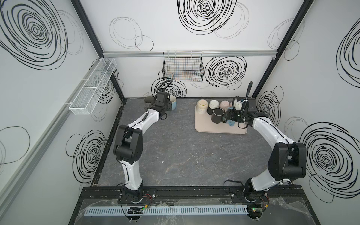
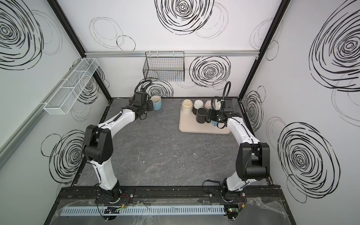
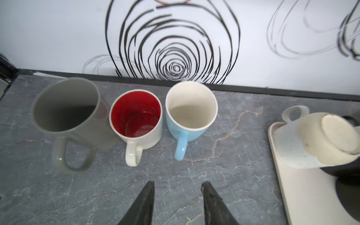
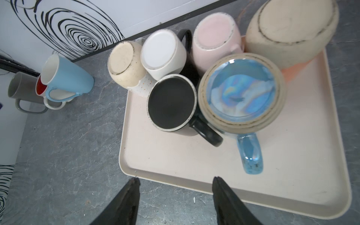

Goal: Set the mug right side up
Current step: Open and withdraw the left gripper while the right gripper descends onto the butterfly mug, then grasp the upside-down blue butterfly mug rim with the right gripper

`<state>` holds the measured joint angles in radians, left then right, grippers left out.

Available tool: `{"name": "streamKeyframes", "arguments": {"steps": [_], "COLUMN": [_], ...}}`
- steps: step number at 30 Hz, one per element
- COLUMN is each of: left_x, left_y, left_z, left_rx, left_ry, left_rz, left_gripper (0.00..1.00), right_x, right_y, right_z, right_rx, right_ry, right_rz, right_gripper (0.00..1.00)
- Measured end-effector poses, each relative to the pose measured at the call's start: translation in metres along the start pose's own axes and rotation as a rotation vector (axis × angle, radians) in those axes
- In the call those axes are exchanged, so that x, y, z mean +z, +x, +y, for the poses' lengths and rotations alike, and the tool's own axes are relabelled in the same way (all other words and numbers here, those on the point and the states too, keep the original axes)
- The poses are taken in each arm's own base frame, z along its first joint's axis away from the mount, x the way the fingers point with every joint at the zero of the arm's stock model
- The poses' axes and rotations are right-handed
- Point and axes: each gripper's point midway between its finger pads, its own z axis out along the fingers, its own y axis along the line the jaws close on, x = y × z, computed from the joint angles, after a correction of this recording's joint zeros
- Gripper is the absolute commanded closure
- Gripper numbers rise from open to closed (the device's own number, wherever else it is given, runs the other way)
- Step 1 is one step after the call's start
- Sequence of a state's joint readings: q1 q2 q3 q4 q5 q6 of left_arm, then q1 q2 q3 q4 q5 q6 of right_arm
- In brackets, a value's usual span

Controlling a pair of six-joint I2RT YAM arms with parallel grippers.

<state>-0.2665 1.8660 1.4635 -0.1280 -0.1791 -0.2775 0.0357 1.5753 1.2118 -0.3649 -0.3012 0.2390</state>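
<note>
In both top views the tray lies at the upper right of the bench, crowded with upturned mugs. The right gripper hangs over it, clearly the nearer arm. The left gripper is at the upper left, beside an upright light blue mug. The left wrist view shows that gripper's jaws apart and empty. In the right wrist view the right gripper is also parted and holds nothing. The glazed blue mug stands base up just ahead, its handle pointing back toward the jaws, just beside the black mug. It is probably the one to turn.
</note>
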Motion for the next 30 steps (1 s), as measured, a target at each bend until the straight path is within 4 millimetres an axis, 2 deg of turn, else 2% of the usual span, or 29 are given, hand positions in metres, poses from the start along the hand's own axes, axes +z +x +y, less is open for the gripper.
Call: {"name": "streamKeyframes", "arguments": {"steps": [2,5,9,11,16,19,22,26,30], "left_x": [-0.016,-0.033,-0.046,-0.051,-0.071,-0.086,-0.096,-0.101,-0.1], "left_y": [-0.001,0.01,0.044,0.067,0.136,0.17,0.187,0.194,0.201], "left_z": [0.001,0.001,-0.009,-0.025,-0.087,-0.118,-0.134,-0.148,-0.155], "left_rx": [-0.014,-0.033,-0.047,-0.037,0.029,0.06,0.069,0.058,0.056], "left_ry": [0.015,0.04,0.078,0.112,0.241,0.307,0.345,0.373,0.383], "left_rz": [-0.028,-0.041,-0.011,0.02,0.124,0.176,0.199,0.203,0.213], "left_gripper": [0.56,0.56,0.56,0.56,0.56,0.56,0.56,0.56,0.56], "right_x": [-0.001,-0.001,0.002,0.005,0.021,0.034,0.047,0.061,0.062], "right_y": [-0.003,-0.003,0.002,0.004,0.014,0.019,0.018,0.02,0.026], "right_z": [-0.01,-0.024,-0.034,-0.037,-0.054,-0.064,-0.071,-0.073,-0.071], "right_rx": [0.02,0.037,0.034,0.03,0.036,0.037,0.03,-0.01,-0.067], "right_ry": [0.018,0.059,0.104,0.117,0.177,0.224,0.264,0.308,0.352], "right_rz": [-0.006,-0.004,0.013,0.02,0.068,0.112,0.146,0.181,0.206], "right_gripper": [0.37,0.37,0.42,0.43,0.39,0.39,0.43,0.53,0.71]}}
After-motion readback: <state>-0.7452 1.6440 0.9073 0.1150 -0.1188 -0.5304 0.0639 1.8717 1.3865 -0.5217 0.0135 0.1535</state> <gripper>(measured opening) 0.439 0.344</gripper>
